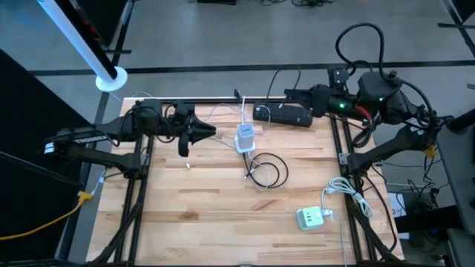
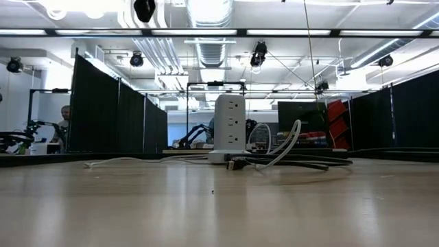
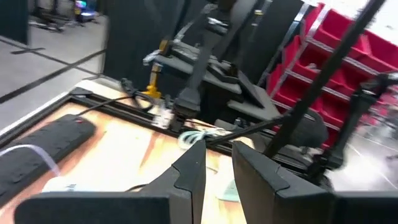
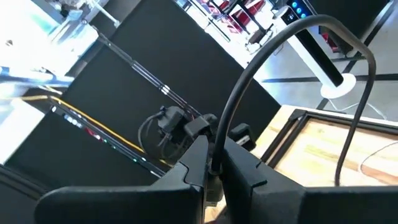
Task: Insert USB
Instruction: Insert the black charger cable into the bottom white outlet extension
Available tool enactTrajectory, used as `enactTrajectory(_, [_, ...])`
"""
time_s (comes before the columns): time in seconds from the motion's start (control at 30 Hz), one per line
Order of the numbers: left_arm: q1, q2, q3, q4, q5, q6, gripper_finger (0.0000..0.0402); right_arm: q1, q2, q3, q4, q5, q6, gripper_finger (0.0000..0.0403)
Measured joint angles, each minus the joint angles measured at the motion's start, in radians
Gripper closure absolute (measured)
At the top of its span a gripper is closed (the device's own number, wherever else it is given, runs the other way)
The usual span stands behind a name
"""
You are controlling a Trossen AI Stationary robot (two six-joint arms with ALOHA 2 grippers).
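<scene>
USB cable (image 1: 266, 170) lies well apart from the narrowly parted, empty left claw (image 1: 211, 132)

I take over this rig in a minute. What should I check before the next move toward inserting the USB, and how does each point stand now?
1. White power tower upright mid-table: ok.
2. Black cable coiled beside the tower, plug end on the wood: ok.
3. Right pincer shut on a black cable: ok; whether it is the USB cable: cannot tell.
4. Left pincer facing the tower, jaws narrowly apart, empty: ok.
5. USB plug lined up with a port: cannot tell.
6. Black power strip at the far edge, clear of the tower: ok.
</scene>
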Motion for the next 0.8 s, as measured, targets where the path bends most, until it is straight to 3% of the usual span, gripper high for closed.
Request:
enactTrajectory(0.27, [-0.08,-0.013,0.0,0.0,0.01,0.0,0.0336,0.095,0.001,0.0,-0.26,0.025,-0.052,0.0387])
enactTrajectory(0.43, [-0.122,-0.011,-0.002,-0.015,0.01,0.0,0.0337,0.191,0.013,-0.002,-0.473,0.043,0.107,0.0387])
enactTrajectory(0.8, [-0.174,-0.008,-0.041,-0.02,0.01,0.0,0.0338,0.396,0.102,-0.008,-0.522,0.078,0.276,0.0387])
